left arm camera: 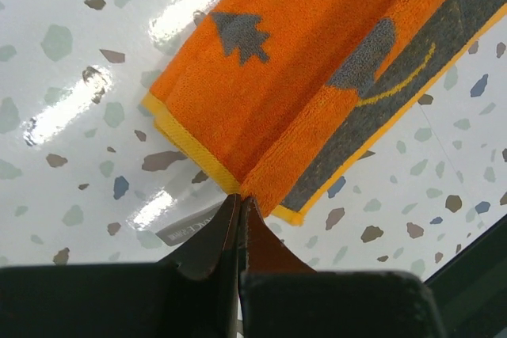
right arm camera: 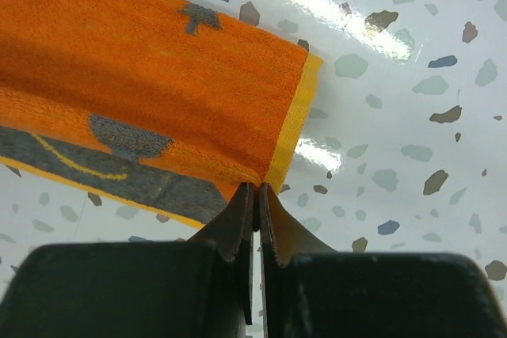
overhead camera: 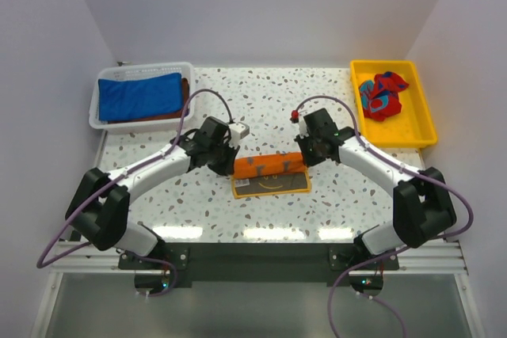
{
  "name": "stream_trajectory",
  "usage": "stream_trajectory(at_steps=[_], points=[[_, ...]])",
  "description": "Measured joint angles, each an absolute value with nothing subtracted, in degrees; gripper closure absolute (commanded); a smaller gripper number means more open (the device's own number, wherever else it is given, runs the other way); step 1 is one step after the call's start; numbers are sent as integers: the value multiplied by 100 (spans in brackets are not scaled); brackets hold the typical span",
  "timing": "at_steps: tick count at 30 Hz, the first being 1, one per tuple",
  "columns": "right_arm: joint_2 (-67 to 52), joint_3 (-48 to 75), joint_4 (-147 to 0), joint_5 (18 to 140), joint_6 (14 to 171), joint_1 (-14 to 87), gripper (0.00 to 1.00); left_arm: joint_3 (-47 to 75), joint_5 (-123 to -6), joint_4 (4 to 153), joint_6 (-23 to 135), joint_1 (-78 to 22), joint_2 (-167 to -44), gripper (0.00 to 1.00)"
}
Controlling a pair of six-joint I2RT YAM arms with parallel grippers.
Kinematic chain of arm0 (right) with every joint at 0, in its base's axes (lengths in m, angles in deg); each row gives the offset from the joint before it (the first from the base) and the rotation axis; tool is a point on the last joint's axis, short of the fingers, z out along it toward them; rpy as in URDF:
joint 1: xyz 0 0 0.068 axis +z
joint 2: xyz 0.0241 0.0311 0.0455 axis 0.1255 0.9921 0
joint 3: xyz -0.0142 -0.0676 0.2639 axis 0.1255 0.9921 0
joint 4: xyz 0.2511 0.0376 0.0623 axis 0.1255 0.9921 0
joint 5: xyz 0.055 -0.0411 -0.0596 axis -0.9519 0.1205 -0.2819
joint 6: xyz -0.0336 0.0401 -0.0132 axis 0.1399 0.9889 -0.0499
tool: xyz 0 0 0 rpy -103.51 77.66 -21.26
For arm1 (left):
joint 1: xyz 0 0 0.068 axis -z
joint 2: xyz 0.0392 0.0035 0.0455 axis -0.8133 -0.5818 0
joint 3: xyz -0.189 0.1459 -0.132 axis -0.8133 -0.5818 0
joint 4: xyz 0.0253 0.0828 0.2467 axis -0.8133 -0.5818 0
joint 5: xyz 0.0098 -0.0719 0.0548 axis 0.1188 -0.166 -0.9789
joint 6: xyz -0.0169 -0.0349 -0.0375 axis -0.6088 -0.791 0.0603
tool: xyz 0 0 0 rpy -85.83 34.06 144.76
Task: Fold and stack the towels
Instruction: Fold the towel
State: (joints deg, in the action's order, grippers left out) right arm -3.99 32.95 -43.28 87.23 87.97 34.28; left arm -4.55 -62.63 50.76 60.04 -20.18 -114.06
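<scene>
An orange towel (overhead camera: 270,167) with grey motifs and a yellow border lies mid-table, its far half lifted and folded over the grey near part. My left gripper (overhead camera: 231,161) is shut on the towel's left corner (left arm camera: 238,187), where the yellow edge meets the jaws. My right gripper (overhead camera: 307,153) is shut on the towel's right corner (right arm camera: 265,181). A folded blue towel (overhead camera: 139,95) lies in the white basket (overhead camera: 103,124) at the back left. A crumpled red and blue towel (overhead camera: 382,94) lies in the yellow tray (overhead camera: 420,136) at the back right.
The speckled tabletop (overhead camera: 269,93) stretches behind the towel. White walls close in the back and sides. The table's front edge (overhead camera: 261,235) runs just ahead of the arm bases.
</scene>
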Motion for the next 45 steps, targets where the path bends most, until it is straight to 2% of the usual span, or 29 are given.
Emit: stream_trajectory(at_steps=[16, 22, 23, 28, 29, 31, 32, 34, 39, 45], points=[[-635, 3507, -4248, 8600, 9065, 3433, 99, -956, -6230, 5330, 5571, -1848, -11220, 100], [-565, 3632, -4254, 8535, 9225, 3457, 93, -1216, -6199, 5557, 5462, -1716, -11382, 99], [-523, 3634, -4261, 8532, 9236, 3454, 92, -1225, -6190, 5575, 5436, -1695, -11415, 94], [-416, 3719, -4223, 8445, 9330, 3452, 66, -1225, -6265, 5553, 5396, -1553, -11524, 68], [-421, 3726, -4195, 8421, 9334, 3452, 61, -1225, -6317, 5516, 5372, -1518, -11518, 53], [-493, 3728, -4112, 8347, 9356, 3457, 57, -1225, -6398, 5408, 5324, -1450, -11461, 41], [-580, 3728, -4053, 8294, 9365, 3461, 56, -1225, -6457, 5310, 5269, -1413, -11371, 29], [-862, 3728, -3950, 8215, 9409, 3472, 55, -1225, -6564, 5153, 5169, -1369, -11115, 24], [-1612, 3728, -3909, 7997, 9636, 3503, 59, -1072, -6802, 4873, 4845, -1271, -10191, 25], [-1533, 3818, -4300, 7949, 10034, 3507, 63, -726, -6910, 5074, 4323, -1181, -10191, 41]])
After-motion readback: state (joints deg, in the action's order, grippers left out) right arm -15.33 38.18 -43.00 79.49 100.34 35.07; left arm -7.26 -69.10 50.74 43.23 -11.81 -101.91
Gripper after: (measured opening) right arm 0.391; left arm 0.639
